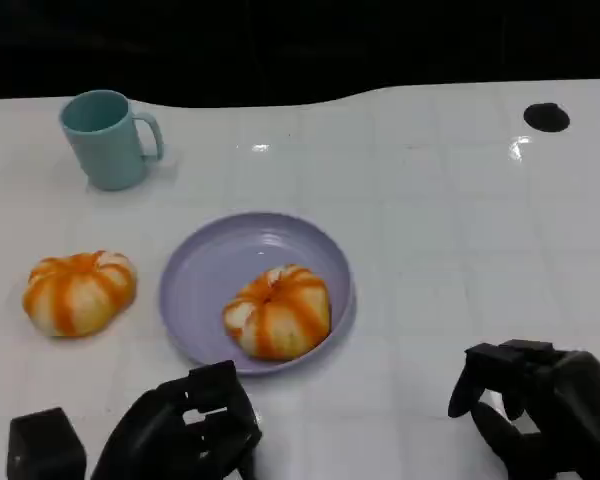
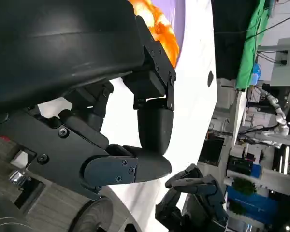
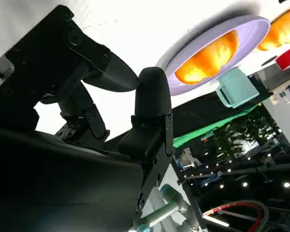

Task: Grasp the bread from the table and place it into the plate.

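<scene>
Bread [image 1: 278,311] in plate [image 1: 202,262], apparently round

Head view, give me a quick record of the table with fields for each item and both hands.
plate: lilac, mid table
bread in plate: orange and white, sits on the plate's near right part
bread on table: left of the plate, apart from it
mug: teal, upright, far left, handle to the right
left hand: near edge, below the plate, holds nothing, fingers curled in
right hand: near right, holds nothing, fingers curled down
</scene>
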Robot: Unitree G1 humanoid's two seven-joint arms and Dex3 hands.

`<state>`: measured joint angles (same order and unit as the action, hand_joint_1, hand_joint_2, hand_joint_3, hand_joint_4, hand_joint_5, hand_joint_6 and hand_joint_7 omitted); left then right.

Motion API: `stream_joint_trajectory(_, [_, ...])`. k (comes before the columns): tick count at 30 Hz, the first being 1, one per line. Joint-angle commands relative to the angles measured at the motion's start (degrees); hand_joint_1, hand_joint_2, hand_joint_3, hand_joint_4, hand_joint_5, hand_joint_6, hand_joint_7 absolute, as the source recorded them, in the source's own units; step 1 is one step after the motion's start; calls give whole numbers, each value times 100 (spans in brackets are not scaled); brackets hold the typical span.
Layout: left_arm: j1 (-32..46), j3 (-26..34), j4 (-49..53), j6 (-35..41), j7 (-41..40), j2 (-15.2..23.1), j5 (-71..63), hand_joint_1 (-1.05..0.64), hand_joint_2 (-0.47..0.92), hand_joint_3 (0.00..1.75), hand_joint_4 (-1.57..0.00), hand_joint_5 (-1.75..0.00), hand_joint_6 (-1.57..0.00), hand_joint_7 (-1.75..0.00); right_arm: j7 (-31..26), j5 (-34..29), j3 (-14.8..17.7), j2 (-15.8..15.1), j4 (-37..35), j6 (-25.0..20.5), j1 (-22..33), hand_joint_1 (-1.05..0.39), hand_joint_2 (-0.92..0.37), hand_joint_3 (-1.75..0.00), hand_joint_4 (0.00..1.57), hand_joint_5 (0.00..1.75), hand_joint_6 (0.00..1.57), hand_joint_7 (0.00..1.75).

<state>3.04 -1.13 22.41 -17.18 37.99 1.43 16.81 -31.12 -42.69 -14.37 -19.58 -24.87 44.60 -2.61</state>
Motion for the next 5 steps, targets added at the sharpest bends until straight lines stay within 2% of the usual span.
stream_joint_trajectory(1, [35,68,-19,-20,41,80,50,-58,69,61,-79,-175,-76,-143,-92,23,10,-66,13,19,-7,-19,-29,-137,93,175,88,140])
stream_joint_trajectory(5, [84,57,-125,15,17,93,55,-58,69,61,-79,-175,-76,-142,-87,35,33,-89,72,10,22,-18,-29,-137,92,175,88,140])
